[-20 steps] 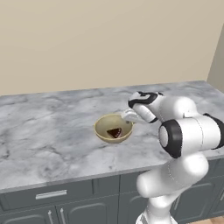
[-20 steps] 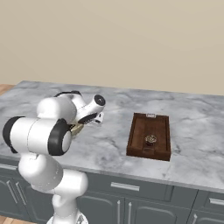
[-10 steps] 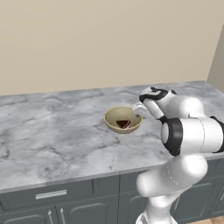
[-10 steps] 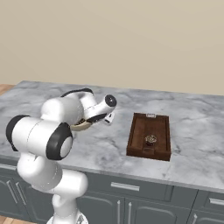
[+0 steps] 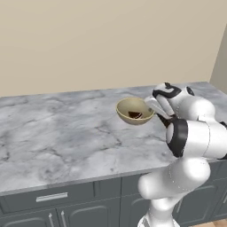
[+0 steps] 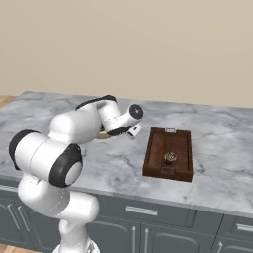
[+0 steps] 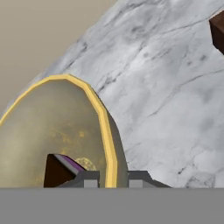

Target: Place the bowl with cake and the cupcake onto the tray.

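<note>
My gripper (image 5: 153,108) is shut on the right rim of the tan-yellow bowl (image 5: 133,108) and holds it in the air above the marble counter. The dark cake (image 5: 135,115) wedge lies inside the bowl. In the hand view the bowl's yellow rim (image 7: 104,127) runs between my fingertips, with the cake (image 7: 59,169) just left of them. The reddish-brown tray (image 6: 162,141) lies on the counter to the right of the arm, and the small cupcake (image 6: 170,157) sits in it. A corner of the tray (image 7: 217,27) shows at the hand view's upper right.
The grey marble counter (image 5: 62,133) stretches wide to the left, backed by a beige wall. Grey cabinet doors with handles (image 5: 52,197) run below the counter's front edge. A strip of bare marble (image 6: 141,129) separates my hand from the tray.
The bowl has risen off the counter and travelled right and back toward the tray, still held by its rim. The tray and cupcake have stayed put.
</note>
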